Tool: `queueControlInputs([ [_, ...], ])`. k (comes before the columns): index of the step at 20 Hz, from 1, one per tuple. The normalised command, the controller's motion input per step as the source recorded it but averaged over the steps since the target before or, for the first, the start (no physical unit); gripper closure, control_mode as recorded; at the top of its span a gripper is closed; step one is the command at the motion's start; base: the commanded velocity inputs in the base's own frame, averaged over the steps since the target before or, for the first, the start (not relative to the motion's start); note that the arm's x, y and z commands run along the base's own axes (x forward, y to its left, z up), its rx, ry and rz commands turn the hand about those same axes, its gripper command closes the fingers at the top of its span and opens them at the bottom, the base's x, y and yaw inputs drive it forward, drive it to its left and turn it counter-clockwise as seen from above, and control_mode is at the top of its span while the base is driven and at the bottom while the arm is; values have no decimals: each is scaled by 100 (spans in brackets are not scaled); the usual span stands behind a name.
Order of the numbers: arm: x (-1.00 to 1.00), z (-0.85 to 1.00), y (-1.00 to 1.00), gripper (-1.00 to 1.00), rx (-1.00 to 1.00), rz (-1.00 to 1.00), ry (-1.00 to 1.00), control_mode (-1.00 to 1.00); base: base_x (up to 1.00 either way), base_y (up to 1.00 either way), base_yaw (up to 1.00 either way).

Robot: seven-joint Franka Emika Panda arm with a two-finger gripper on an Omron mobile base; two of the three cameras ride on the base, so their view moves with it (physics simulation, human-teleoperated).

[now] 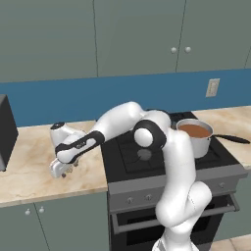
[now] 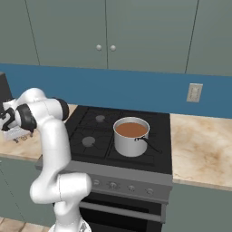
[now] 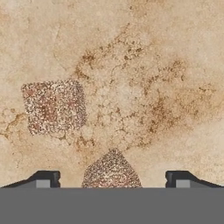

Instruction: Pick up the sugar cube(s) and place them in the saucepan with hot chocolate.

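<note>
Hand view: the pincer (image 3: 112, 177) is seen from above the marbled table (image 3: 166, 65), with its two dark fingertips (image 3: 46, 178) standing wide apart and nothing gripped between them. A speckled sugar cube (image 3: 111, 173) lies between the fingertips, its corner pointing away from the pincer, and is touched by neither. A second sugar cube (image 3: 54, 107) lies farther ahead of the pincer and off to one side, well outside the gap between the fingertips.

In the left base view the pincer (image 1: 61, 169) is held low over the table, with the arm reaching across the stove (image 1: 147, 157) to the counter beside it. The saucepan (image 1: 195, 137), filled with brown hot chocolate, stands on the stove, well apart from the pincer on the far side of the arm; its black handle points away from the pincer. In the right base view the saucepan (image 2: 131, 136) is seen on a front burner.

The step in hand is judged to be the pickup of a cube: the pincer is lined up over it but the grasp is not yet made. For the next move, the pincer is to be lowered until the fingertips flank the cube, and then closed. Care is called for, since the cube sits cornerwise and could be twisted or pushed out.
</note>
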Motion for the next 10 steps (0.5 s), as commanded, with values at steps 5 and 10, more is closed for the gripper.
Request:
queueControlInputs([
  [5,0,-7,0,100,0,0,0,-100,0,0,0],
  [10,0,-2,0,100,0,0,0,-100,0,0,0],
])
